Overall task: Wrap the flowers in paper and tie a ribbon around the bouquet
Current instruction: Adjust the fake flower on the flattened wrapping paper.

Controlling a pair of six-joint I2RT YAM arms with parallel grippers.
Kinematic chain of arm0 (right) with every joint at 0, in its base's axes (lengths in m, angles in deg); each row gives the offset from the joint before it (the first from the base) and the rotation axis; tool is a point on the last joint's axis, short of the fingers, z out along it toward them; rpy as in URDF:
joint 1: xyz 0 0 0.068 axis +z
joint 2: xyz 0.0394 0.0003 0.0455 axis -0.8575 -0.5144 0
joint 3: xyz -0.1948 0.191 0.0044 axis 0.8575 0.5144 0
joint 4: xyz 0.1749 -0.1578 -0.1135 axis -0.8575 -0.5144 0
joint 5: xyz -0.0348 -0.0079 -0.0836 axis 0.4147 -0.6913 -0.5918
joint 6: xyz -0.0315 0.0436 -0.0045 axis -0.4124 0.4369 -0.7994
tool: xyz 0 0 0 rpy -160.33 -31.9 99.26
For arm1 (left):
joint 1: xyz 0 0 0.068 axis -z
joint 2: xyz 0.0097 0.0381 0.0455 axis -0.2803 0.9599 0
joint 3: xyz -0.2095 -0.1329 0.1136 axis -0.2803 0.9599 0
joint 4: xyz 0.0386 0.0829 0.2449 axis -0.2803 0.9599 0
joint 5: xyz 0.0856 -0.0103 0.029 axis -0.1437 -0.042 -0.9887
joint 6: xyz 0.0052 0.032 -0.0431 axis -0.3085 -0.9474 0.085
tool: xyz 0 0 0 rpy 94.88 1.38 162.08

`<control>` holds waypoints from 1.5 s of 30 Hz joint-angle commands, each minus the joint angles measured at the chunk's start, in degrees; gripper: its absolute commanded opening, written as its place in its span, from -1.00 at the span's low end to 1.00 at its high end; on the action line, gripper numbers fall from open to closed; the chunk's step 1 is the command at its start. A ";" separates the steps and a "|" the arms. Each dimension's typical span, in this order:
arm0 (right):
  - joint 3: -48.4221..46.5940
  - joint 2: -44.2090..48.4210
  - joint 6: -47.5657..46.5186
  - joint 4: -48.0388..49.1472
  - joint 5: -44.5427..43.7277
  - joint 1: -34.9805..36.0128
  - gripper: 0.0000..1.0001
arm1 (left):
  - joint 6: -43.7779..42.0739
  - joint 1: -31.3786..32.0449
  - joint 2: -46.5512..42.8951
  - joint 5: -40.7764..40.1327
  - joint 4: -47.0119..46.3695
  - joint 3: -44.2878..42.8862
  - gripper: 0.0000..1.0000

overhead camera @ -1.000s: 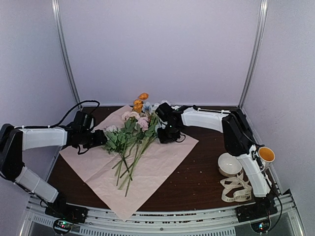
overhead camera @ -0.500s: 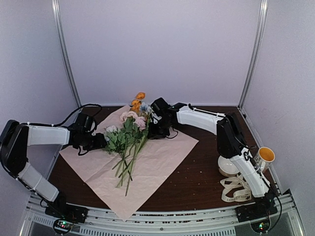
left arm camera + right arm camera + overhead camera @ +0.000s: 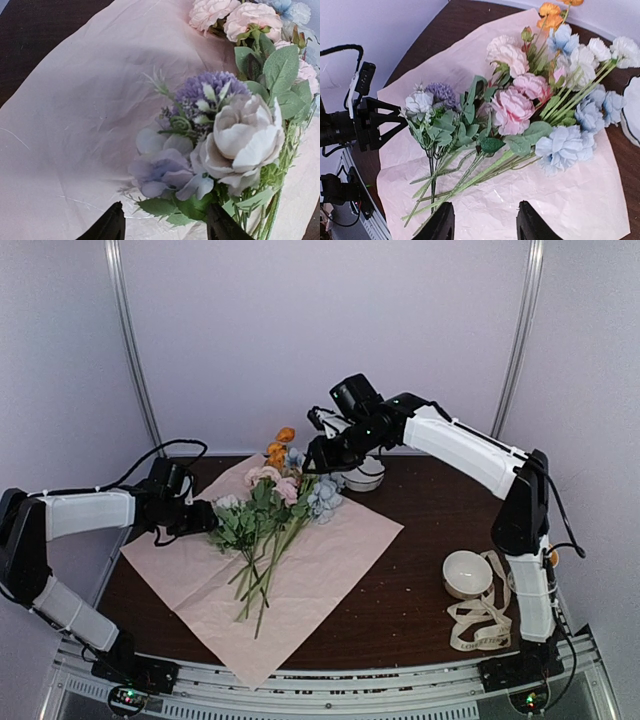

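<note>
Flowers [image 3: 268,525] lie diagonally on paper [image 3: 330,565], blooms toward far edge. Left gripper [image 3: 165,227] low at bunch's left side: jaws apart, leaves just ahead of gap, nothing clamped. Right gripper [image 3: 485,220] high above blooms: jaws apart, empty.

light: bright, diffuse | shadows: soft-edged | focus: sharp in wrist views

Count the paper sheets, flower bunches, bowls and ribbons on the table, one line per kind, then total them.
Light-pink thin paper sheet: 1
Bunch of green-stemmed artificial flowers: 1
White round bowls: 2
Cream-beige fabric ribbon: 1
Total: 5
</note>
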 commanded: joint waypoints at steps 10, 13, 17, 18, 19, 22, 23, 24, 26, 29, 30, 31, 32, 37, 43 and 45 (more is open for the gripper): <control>-9.14 -13.06 3.99 10.58 -14.83 -6.06 -1.00 | -4.84 -1.65 6.19 2.60 4.06 -10.51 0.21; -5.97 -13.99 13.01 13.40 -13.71 -8.56 -1.00 | -4.79 -2.36 6.65 2.95 3.73 -10.13 0.21; -4.28 -18.10 23.47 12.63 -6.15 -10.09 -1.00 | -4.42 -3.58 7.45 3.95 2.90 -9.70 0.21; -3.36 -18.38 25.23 12.56 -5.44 -10.32 -1.00 | -4.32 -3.82 7.41 4.24 2.80 -9.68 0.21; -1.25 -18.06 26.84 13.71 -4.90 -10.49 -1.00 | -4.26 -3.97 7.43 4.41 2.75 -9.62 0.21; 5.09 -16.15 30.48 19.30 -4.07 -11.18 -1.00 | -4.23 -4.20 7.31 4.57 2.49 -9.64 0.21; 5.51 -16.26 31.16 20.14 -3.82 -11.31 -1.00 | -4.22 -4.21 7.41 4.73 2.38 -9.66 0.21; 5.00 -16.77 31.74 20.21 -3.63 -11.42 -1.00 | -4.22 -4.32 7.52 4.79 2.30 -9.61 0.21; 3.21 -18.66 33.21 19.71 -2.42 -11.52 -1.00 | -4.21 -4.51 7.67 4.99 2.19 -9.64 0.21; 0.22 -20.32 36.07 18.75 -3.50 -11.64 -1.00 | -4.15 -4.87 7.49 4.92 2.17 -9.40 0.21; -0.21 -20.54 37.30 18.74 -4.52 -11.87 -1.00 | -4.14 -5.07 7.34 5.04 2.10 -9.35 0.21; -0.57 -20.76 38.50 18.74 -5.17 -12.18 -1.00 | -4.11 -5.27 7.26 5.08 2.15 -9.39 0.21; -0.89 -21.02 39.72 18.60 -5.72 -12.52 -1.00 | -4.09 -5.40 7.15 5.19 2.22 -9.44 0.21; 0.00 -20.50 46.54 17.21 -9.00 -13.70 -1.00 | -4.35 -6.28 5.73 4.78 2.86 -9.57 0.21; -3.19 -22.13 56.22 12.64 -12.52 -14.33 -1.00 | -4.49 -7.03 4.15 4.06 3.05 -8.99 0.21; -2.51 -22.34 59.97 14.55 -13.19 -14.94 -1.00 | -4.48 -7.20 3.94 4.20 2.93 -8.90 0.21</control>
